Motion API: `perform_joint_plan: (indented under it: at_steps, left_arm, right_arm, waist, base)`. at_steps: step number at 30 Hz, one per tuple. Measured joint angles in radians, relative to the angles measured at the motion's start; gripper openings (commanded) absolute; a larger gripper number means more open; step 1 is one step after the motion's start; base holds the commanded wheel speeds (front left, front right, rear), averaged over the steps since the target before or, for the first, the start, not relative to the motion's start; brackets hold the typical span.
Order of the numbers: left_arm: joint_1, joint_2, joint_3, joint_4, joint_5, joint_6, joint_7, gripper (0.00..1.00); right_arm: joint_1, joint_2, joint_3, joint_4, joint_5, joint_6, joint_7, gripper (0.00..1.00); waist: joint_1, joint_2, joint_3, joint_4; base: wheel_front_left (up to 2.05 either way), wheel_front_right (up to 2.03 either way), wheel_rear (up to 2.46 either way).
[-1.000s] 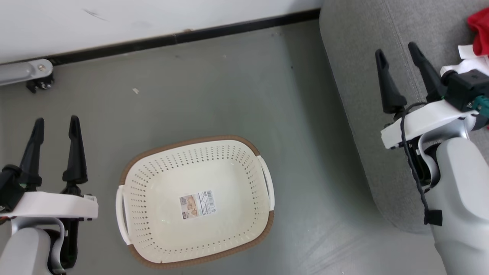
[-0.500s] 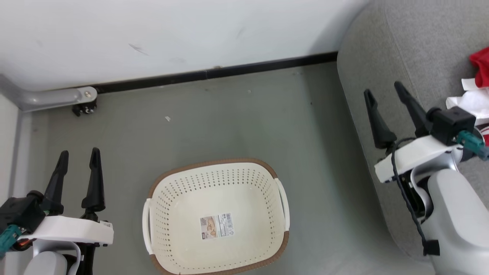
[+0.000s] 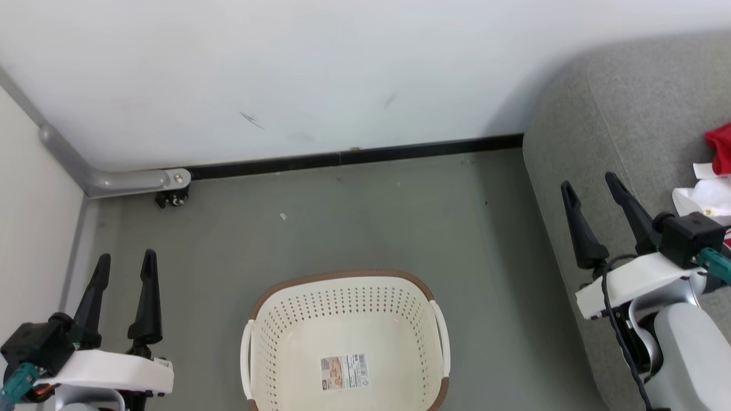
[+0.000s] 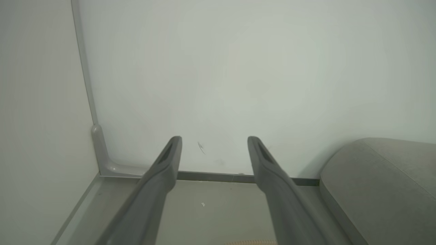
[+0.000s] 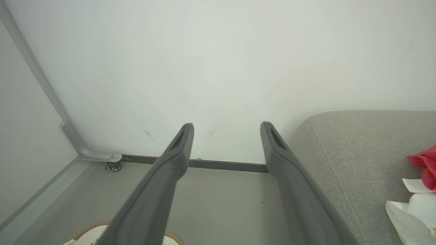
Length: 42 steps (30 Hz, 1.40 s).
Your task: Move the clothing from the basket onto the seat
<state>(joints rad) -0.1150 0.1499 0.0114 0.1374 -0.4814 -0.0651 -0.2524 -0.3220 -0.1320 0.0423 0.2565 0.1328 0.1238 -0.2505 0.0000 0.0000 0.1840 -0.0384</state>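
Bunched at the far right of the head view: bright red sports clothing with white trim [image 3: 721, 149], on top of the large grey woven-fabric seat with a stitched seam [image 3: 628, 114]. Well apart from the cream-white perforated plastic basket with brown rim [image 3: 337, 302], down on the grey floor [image 3: 371, 228] beside the seat, paper label [image 3: 344, 372] on its inner floor. Near the clothing, against the seat's basket-side edge: right gripper [image 3: 588, 181], long dark fingers spread wide, grasping nothing. Left of the basket, above the floor: left gripper [image 3: 127, 257], likewise splayed and empty. Beyond, a white wall [image 3: 342, 74] with black skirting strip [image 3: 400, 153] and a grey corner pipe [image 3: 114, 181].
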Motion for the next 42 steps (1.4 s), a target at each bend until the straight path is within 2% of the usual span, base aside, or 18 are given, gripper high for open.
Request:
perform_joint_plan:
  at_steps: [23, 42]
  left_arm:
    - [0.13, -0.018, 0.005, 0.037, 0.061, -0.044, 0.0, 1.0]
    - [0.175, -0.02, 0.021, 0.045, 0.079, -0.053, 0.0, 1.0]
  right_arm:
    - [0.254, 0.012, -0.041, -0.101, 0.011, 0.0, 0.0, 1.0]
    - [0.343, 0.015, -0.03, -0.153, 0.011, 0.0, 0.0, 1.0]
  waist:
    - [0.0, 0.0, -0.176, 0.066]
    - [0.0, 0.0, -0.225, 0.064]
  base:
    - [0.0, 0.0, 0.0]
    - [0.0, 0.0, 0.0]
